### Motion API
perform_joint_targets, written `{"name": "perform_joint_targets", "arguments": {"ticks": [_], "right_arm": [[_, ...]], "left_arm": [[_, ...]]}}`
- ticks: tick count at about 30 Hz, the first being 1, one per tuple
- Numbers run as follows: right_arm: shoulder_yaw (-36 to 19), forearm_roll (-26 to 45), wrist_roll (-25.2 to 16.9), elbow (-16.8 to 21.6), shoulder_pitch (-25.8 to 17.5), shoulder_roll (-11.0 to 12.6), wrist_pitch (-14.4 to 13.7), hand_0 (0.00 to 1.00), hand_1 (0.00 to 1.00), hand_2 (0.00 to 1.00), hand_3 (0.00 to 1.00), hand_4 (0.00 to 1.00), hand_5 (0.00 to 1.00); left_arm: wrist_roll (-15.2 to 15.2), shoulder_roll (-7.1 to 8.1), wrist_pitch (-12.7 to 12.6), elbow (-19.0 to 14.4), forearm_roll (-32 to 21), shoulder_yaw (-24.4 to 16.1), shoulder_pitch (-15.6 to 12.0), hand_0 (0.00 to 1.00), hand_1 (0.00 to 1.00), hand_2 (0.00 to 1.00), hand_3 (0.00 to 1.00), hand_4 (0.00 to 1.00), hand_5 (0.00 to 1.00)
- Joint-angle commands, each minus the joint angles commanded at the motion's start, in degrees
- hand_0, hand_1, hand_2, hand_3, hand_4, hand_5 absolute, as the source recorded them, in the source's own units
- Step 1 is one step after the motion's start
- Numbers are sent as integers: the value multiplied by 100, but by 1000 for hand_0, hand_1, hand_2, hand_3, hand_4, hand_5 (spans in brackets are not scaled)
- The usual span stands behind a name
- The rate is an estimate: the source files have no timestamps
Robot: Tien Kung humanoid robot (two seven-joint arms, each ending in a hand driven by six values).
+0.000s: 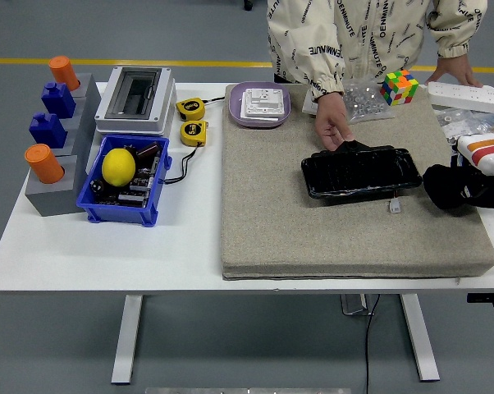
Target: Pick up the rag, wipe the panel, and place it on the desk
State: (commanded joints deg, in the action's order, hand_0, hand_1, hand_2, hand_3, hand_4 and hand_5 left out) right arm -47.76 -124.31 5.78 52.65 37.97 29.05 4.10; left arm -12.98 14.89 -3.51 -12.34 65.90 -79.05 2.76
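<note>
One robot hand shows, the right hand (485, 176) at the mat's right edge, and I cannot tell how it is set. A dark rag (445, 187) is bunched against it, apparently in its hold. It looks soft, light and floppy, best gathered in the middle. The glossy black panel (361, 171) lies just beside the rag on the mat (313, 230), and a person's hand (332, 121) touches its far edge.

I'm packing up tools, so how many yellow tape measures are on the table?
2: both sit between the grey box and the mat, one tape measure behind the other.
</note>
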Motion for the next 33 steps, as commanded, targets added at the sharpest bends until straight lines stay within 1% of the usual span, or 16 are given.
{"name": "perform_joint_targets", "arguments": {"ticks": [3, 4, 9, 10, 15, 16, 33], "right_arm": [[-20, 61, 12, 17, 17, -4, 135, 459, 486, 551, 529, 998, 467], [-27, 74, 17, 22, 22, -5, 177, 544, 550, 646, 580, 998, 525], [-61, 93, 15, 53, 41, 1, 285, 544, 550, 646, 580, 998, 525], [-67, 93, 14, 60, 45, 4, 294, 592, 587, 681, 628, 998, 550], [-107, 88, 11, 118, 67, 31, 367, 592, 587, 681, 628, 998, 550], [-117, 85, 15, 130, 70, 38, 387, 632, 620, 715, 717, 998, 566], [-194, 33, 57, 312, 175, 153, 534, 648, 627, 722, 722, 998, 586]], "left_arm": [[2, 2, 0, -8, 1, 0, 17, 635, 658, 685, 572, 614, 508], [3, 1, -1, -10, 0, 2, 23, 635, 657, 685, 572, 613, 509], [3, 0, 0, -9, -4, 3, 35, 635, 657, 685, 572, 613, 509], [3, 0, 0, -7, -5, 4, 36, 635, 658, 685, 572, 614, 508], [2, 1, -1, -4, 1, -5, 40, 635, 658, 685, 572, 614, 508], [2, 0, 0, -5, 0, -7, 40, 635, 658, 685, 572, 613, 509], [3, -9, 0, -1, 5, -46, 34, 635, 658, 685, 573, 613, 509]]}}
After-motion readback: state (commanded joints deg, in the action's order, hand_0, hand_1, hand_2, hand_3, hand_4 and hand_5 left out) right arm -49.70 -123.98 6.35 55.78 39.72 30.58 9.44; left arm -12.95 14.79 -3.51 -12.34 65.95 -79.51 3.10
